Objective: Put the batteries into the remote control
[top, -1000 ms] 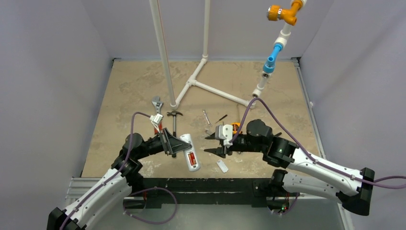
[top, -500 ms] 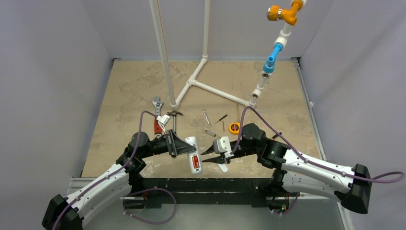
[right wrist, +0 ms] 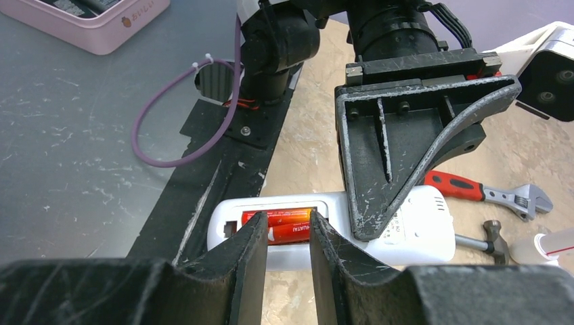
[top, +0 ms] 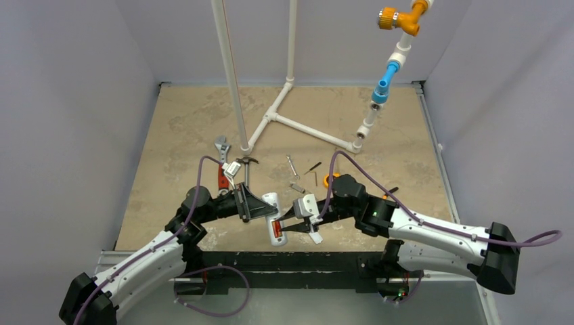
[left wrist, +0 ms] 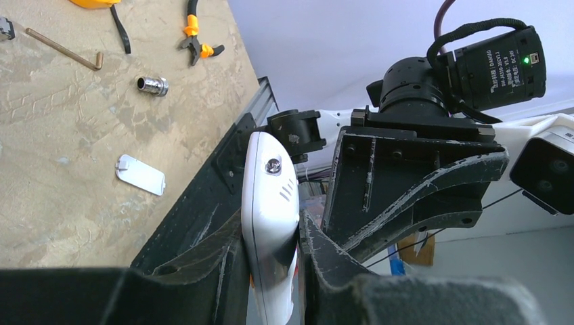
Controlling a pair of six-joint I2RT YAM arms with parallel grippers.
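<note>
**Top view.** The slim white plastic remote control (top: 272, 215) hangs over the mottled tan table (top: 176, 135), near its front edge, clenched by the black, triangular left fingers (top: 252, 205). Two orange-red batteries (top: 275, 226) lie in its open recess. The right fingers (top: 290, 214) meet it from the opposite side. A small pale battery cover (top: 315, 237) lies flat close by. Farther back we see a red-handled wrench (top: 221, 164), a hammer (top: 246, 169) and a white pipe frame (top: 298, 125).

**Left wrist view.** We see the remote edge-on, glossy and rounded, squeezed between scuffed fingers. The right arm's fingers block what lies beyond, and the batteries are hidden. A bent hex key (left wrist: 64, 49) and orange-handled pliers (left wrist: 196, 37) lie on the table.

**Right wrist view.** Here too the recess faces us, the lettered cylinders lying side by side. The right fingers stand narrowly parted before them, grasping nothing we can see.
</note>
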